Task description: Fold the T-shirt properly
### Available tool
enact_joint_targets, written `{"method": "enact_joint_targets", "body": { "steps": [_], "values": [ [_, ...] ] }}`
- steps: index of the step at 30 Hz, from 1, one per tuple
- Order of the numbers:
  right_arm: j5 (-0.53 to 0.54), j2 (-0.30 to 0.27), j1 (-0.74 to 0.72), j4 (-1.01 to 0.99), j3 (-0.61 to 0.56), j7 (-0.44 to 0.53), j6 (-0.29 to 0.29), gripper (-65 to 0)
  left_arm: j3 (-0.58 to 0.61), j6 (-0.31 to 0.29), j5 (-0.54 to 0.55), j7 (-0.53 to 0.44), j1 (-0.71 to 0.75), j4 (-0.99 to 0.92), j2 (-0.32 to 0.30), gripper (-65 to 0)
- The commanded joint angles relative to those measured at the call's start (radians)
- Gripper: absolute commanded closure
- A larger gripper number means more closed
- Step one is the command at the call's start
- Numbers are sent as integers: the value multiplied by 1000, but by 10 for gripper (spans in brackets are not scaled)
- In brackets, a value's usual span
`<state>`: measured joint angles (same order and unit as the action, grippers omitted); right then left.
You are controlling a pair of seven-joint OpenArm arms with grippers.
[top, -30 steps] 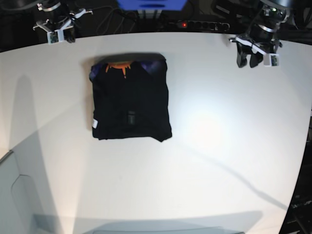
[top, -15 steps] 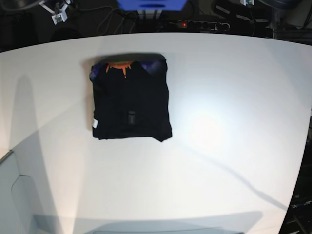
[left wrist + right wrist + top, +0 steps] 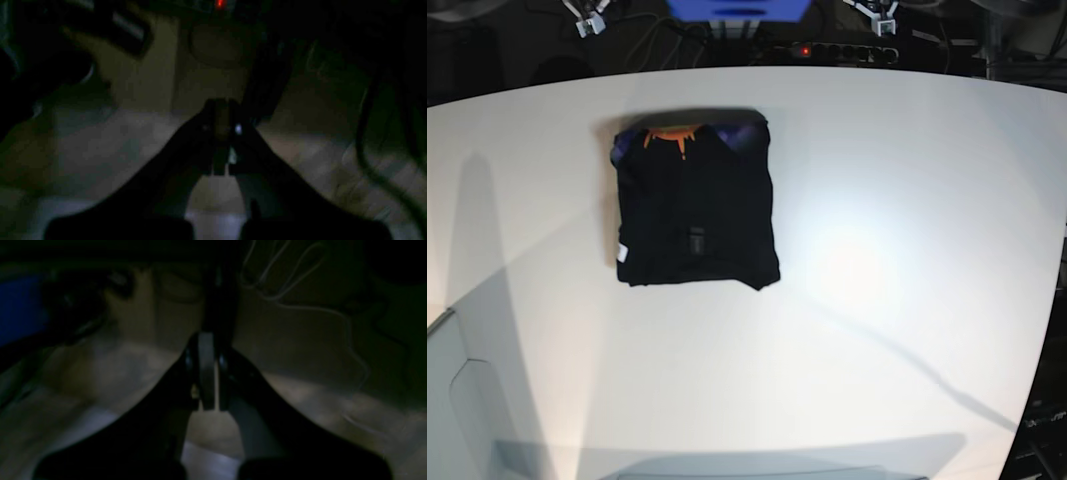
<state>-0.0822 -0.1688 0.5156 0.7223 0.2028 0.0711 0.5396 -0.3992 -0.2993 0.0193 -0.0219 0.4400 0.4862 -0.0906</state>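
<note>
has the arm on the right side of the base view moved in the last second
Yes. The left gripper hung over the table's far right edge a second ago; now it sits at the top of the base view, beyond that edge, near the power strip.

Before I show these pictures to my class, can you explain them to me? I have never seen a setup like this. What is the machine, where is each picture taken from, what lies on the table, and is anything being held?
This is a robot with two arms, each ending in a two-fingered gripper with a small camera at the wrist. The base view looks down from above on a white table. On it lies a black T-shirt, folded into a neat rectangle, with orange and purple print at the neck and a small white tag at one edge. The two dark pictures come from the wrist cameras. One shows the left gripper, the other the right gripper. Both are shut, hold nothing, and point at dim surroundings off the table. In the base view only bits of the arms show at the top edge, so the shirt lies untouched.
</note>
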Motion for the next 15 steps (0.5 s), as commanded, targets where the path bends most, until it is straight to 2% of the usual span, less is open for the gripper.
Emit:
{"method": "enact_joint_targets", "body": {
  "steps": [1,3,7,10,13,15],
  "values": [
    [-8,-16,-10,-46,-1,40,-63,0,0,-5,0,-28,-7,-42,-2,0],
    [-35,-11,-54,-166,-22,101,-198,0,1,16,0,-59,-57,-129,-19,0],
    [-51,5,-128,-347,-124,198,-464,0,127,177,0,-99,-143,-243,-27,0],
    [-51,22,-157,-428,-205,266,-637,0,237,243,1,-105,-166,-258,-27,0],
    [-51,62,-165,-470,-280,304,-752,0,297,286,8,-100,-181,-266,-25,0],
    [-49,79,-165,-476,-293,307,-798,0,296,318,8,-97,-194,-268,-25,0]
  ]
}}
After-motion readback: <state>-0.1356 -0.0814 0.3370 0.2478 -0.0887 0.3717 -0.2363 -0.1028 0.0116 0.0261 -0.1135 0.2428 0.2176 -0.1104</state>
